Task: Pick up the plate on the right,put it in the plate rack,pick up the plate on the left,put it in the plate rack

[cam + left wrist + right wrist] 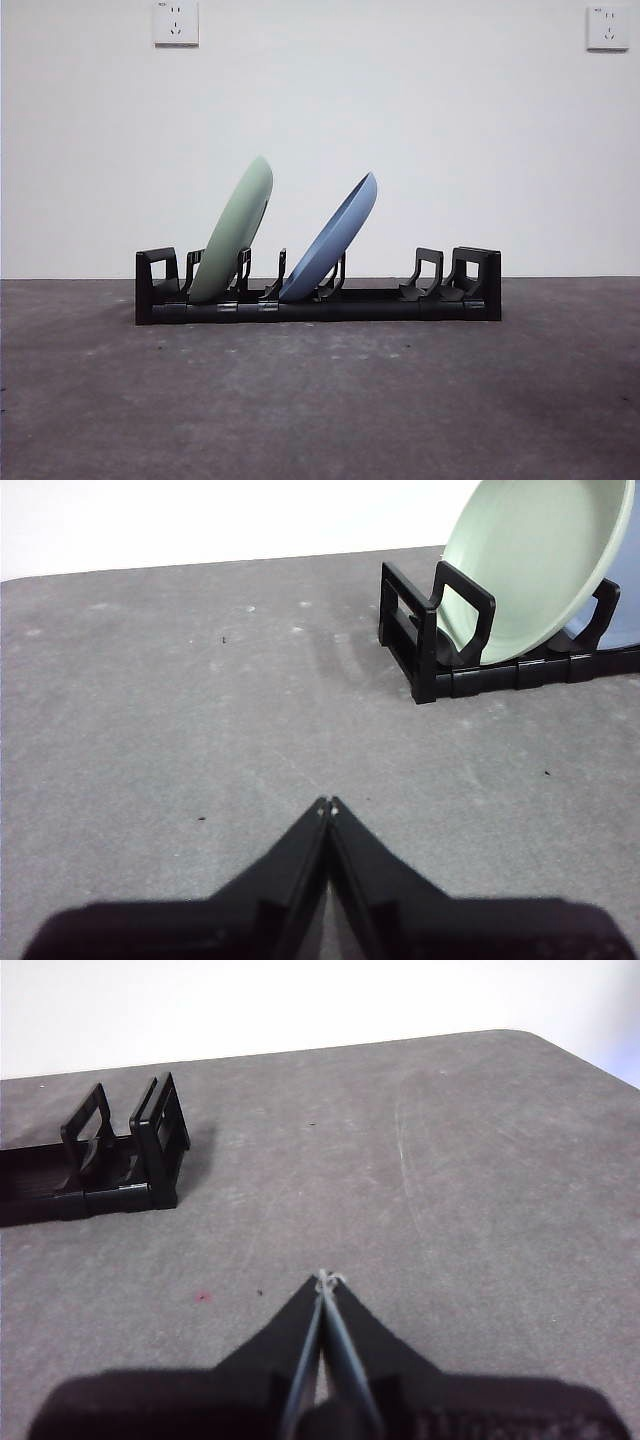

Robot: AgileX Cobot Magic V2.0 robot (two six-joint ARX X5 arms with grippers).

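Observation:
The black plate rack (318, 298) stands across the middle of the grey table. A pale green plate (232, 243) leans in its left slots, and a blue plate (332, 237) leans in slots near the middle; both tilt to the right. In the left wrist view the green plate (535, 565) and the rack's boxy left end (420, 630) show. My left gripper (328, 806) is shut and empty above bare table, away from the rack. The right wrist view shows the rack's empty right end (150, 1145). My right gripper (326, 1280) is shut and holds nothing.
Two wall sockets (176, 22) sit high on the white wall behind. The table's rounded corner (520, 1035) lies beyond the right gripper. Neither arm shows in the front view.

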